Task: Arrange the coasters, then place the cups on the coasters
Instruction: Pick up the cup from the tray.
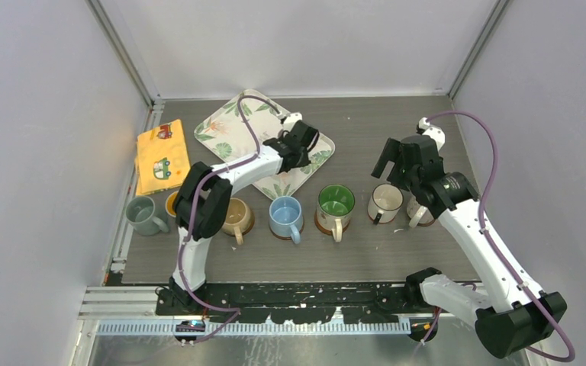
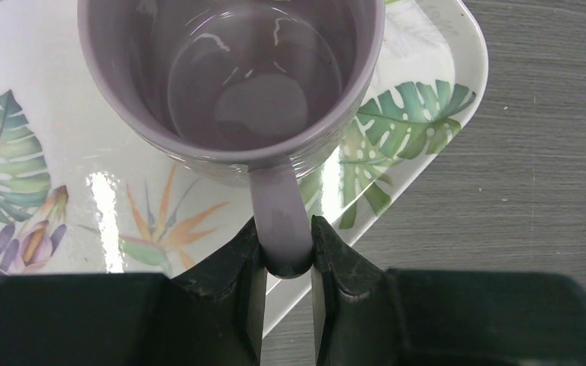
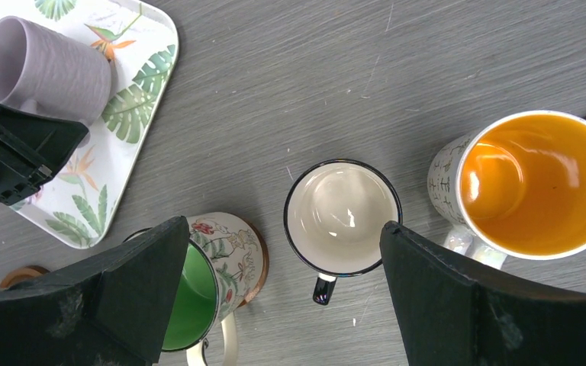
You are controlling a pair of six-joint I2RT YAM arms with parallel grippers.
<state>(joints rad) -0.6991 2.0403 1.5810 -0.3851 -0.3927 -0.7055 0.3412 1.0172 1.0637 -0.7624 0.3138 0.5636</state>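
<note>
Nearest, at the near edge of the bench (image 1: 366, 255), the left arm (image 1: 198, 229) and the right arm (image 1: 492, 255) are reaching away toward the far side.

Just beyond their bases, mugs are standing in a row from left to right: a grey mug (image 1: 143, 216), a yellow mug, a tan mug (image 1: 236, 217), a blue mug (image 1: 284, 216), a green-lined mug (image 1: 336, 203), a cream mug (image 1: 385, 202) and an orange-lined mug (image 3: 534, 183). A wooden coaster (image 3: 258, 263) is peeking out from under the green-lined mug, and brown rims are showing under the tan and blue ones too. That is probably why the row is so evenly spaced, since each coaster marks a slot. A coaster is showing under the cream mug too.

Over that cream mug the right end effector (image 3: 281, 252) is hanging with its jaws spread wide, holding nothing.

Farther back, the left end effector (image 2: 286, 232) is pinching the handle of a mauve mug (image 2: 229, 84), which is standing upright on the leaf-patterned tray (image 2: 458, 46). Taking it by the handle is leaving the body free to be set down, likely somewhere in the row.

At the far left a yellow cloth (image 1: 162, 156) is lying flat beside the tray.

No brand or readable writing is showing. The cloth is carrying only little car pictures, and the marks on the orange-lined mug are too small to read.
</note>
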